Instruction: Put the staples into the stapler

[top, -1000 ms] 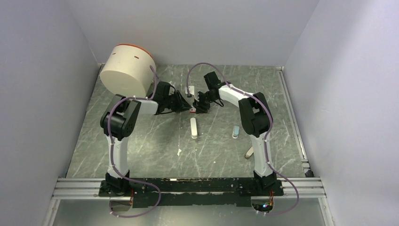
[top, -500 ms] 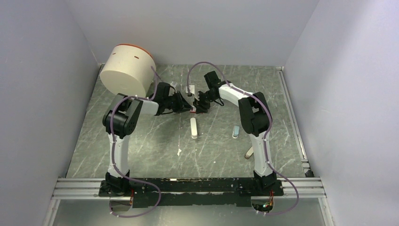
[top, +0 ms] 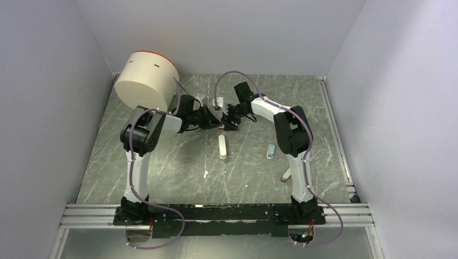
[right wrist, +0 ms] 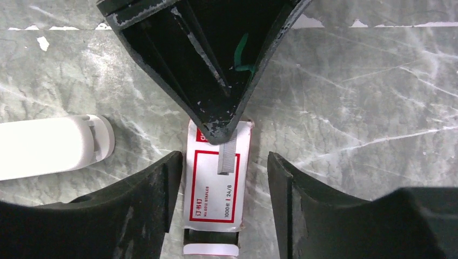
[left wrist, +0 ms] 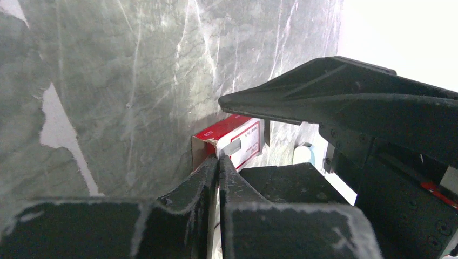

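The staples box (right wrist: 216,181), red with a white label, lies on the table between my right gripper's (right wrist: 222,162) open fingers, which do not touch it. My left gripper (left wrist: 219,159) is shut on the edge of the box's open end (left wrist: 208,141). In the top view both grippers, left (top: 214,122) and right (top: 227,119), meet over the box (top: 221,127). The stapler (top: 222,147), a slim white bar, lies just in front of them; its rounded end shows in the right wrist view (right wrist: 59,144).
A big cream cylinder with an orange rim (top: 147,81) stands at the back left. A small white camera mount sits on the right gripper. A pale blue item (top: 271,151) and a beige piece (top: 285,174) lie to the right.
The left arm has shifted slightly toward the back and its gripper has shut. The right gripper has hardly moved.
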